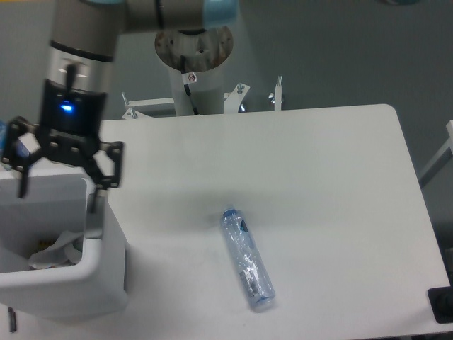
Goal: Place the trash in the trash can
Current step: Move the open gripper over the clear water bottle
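One piece left: clear bottle (247,259) on the table (318,177), probably light, crushable, slippery; you should grip mid-body, across its width. Gripper (67,177) spread wide, empty, above the trash can (85,283)

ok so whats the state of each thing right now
end effector: open, empty, above the trash can
paper wrapper: crumpled, lying inside the trash can
plastic bottle: lying on its side on the table, untouched
trash can: upright, open top
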Robot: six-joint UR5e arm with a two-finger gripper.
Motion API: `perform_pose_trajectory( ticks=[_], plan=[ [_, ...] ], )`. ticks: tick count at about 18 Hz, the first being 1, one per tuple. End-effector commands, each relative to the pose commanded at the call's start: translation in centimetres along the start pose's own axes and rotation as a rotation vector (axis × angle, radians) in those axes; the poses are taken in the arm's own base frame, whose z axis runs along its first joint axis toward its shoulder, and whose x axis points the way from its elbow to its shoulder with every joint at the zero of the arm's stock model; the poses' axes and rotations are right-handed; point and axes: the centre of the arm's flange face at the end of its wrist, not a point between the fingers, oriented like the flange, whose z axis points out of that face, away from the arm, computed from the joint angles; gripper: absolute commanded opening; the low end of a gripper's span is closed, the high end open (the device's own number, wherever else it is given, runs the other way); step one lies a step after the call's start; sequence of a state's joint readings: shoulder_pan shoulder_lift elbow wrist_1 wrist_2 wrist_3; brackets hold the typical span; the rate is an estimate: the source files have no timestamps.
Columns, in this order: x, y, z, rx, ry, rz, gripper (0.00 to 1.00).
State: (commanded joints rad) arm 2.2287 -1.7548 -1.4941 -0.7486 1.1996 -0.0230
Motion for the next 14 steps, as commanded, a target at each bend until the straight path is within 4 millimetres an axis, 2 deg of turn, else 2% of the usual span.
perform_pose_trajectory(
  ticks=[2,4,9,14],
  plan=[
    [-3.0,-0.7,0.2,0.006,-0.029,-0.031,1.0],
    [-5.1,-1.6,0.3,0.015,-0.047,-0.053,1.0],
    [-9.3,-1.3,5.2,-0.051,-0.053,-0.097,1.0],
    [-14.3,-0.3,6.8,-0.11,-0.098,-0.141,1.0]
  ],
)
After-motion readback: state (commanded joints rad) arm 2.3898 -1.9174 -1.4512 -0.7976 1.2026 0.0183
